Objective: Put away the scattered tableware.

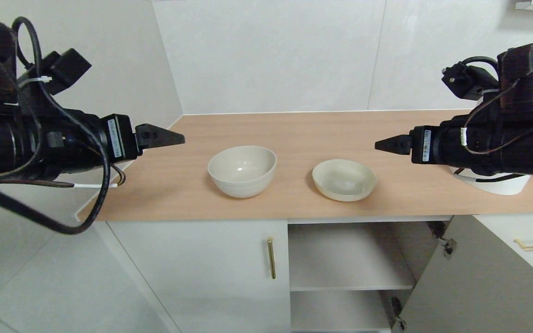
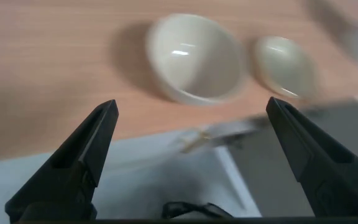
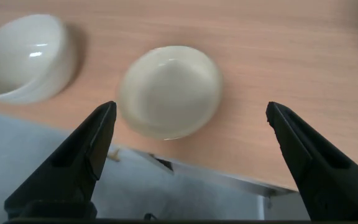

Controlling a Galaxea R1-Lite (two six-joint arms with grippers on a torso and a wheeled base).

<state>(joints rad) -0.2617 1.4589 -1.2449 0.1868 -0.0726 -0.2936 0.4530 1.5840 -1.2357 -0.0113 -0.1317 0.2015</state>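
Head view: where's the tableware?

I've got a deep cream bowl [image 1: 242,170] and a shallow cream bowl [image 1: 344,179], both upright. They sit side by side but apart, toward the front edge of the wooden countertop [image 1: 294,129]. The deep one is on my left and the shallow one on my right.

And below them?

Under the shallow bowl the cabinet [image 1: 345,259] stands open with white shelves showing, its open door [image 1: 474,277] swung out to the right. The closed door [image 1: 201,273] under the deep bowl has a brass handle [image 1: 271,258].

Your grippers?

The left gripper [image 1: 178,137] hangs at the counter's left end and the right gripper [image 1: 380,144] over its right part. Their tips face each other, well apart from both bowls. My wrist views show the left fingers [image 2: 86,155] and the right fingers [image 3: 82,155] spread wide. A white object [image 1: 502,185] sits on the counter behind my right arm; I can't tell what it is.
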